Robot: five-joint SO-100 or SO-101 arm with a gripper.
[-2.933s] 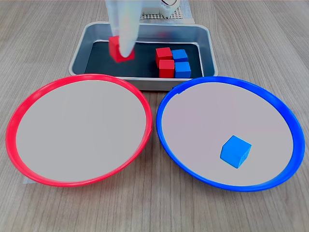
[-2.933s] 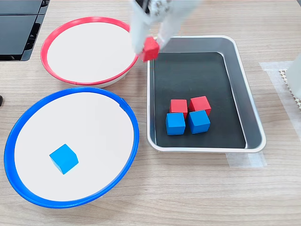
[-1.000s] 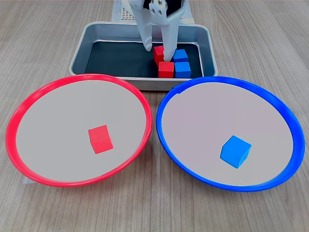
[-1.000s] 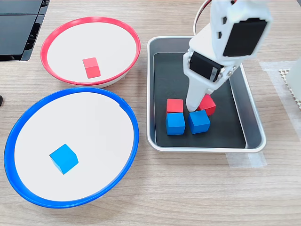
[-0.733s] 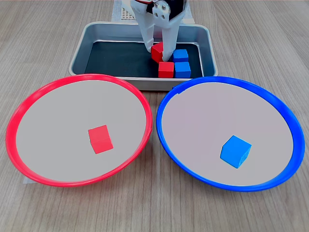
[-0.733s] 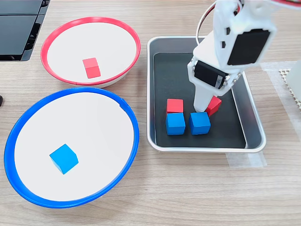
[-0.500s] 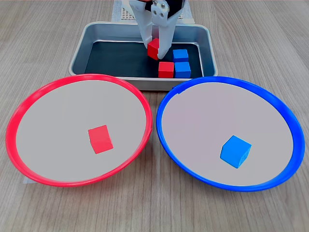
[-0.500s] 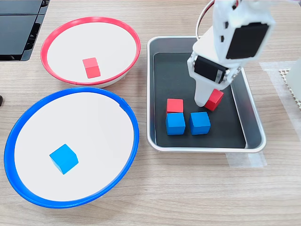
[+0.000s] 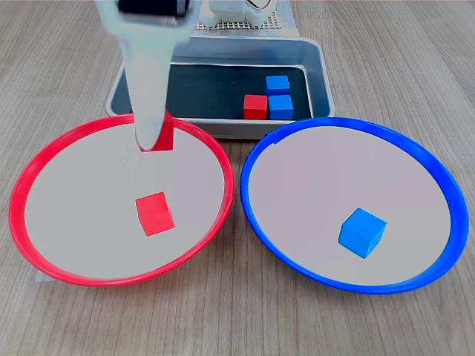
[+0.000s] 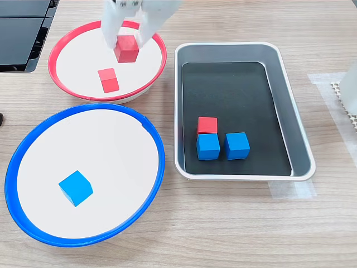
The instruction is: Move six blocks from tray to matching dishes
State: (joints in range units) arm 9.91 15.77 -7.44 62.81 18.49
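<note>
My gripper (image 9: 157,138) (image 10: 127,44) is shut on a red block (image 9: 164,133) (image 10: 127,49), held just above the far part of the red-rimmed dish (image 9: 15,202) (image 10: 53,56). Another red block (image 9: 154,213) (image 10: 108,80) lies in that dish. In the blue-rimmed dish (image 9: 349,123) (image 10: 159,162) rests one blue block (image 9: 362,232) (image 10: 75,187). The metal tray (image 9: 119,86) (image 10: 298,139) holds one red block (image 9: 254,106) (image 10: 207,125) and two blue blocks (image 9: 280,106) (image 10: 207,146), one of them (image 9: 277,83) (image 10: 237,145) a little apart from the red one.
The arm's base (image 9: 245,10) stands behind the tray in the first exterior view. A black flat object (image 10: 22,33) lies at the second exterior view's top left. A pale mesh mat (image 10: 341,95) and white object sit at the second exterior view's right edge.
The gripper closed on a red block in the tray, lifted it and carried it over the red-rimmed dish. The tray now holds three blocks.
</note>
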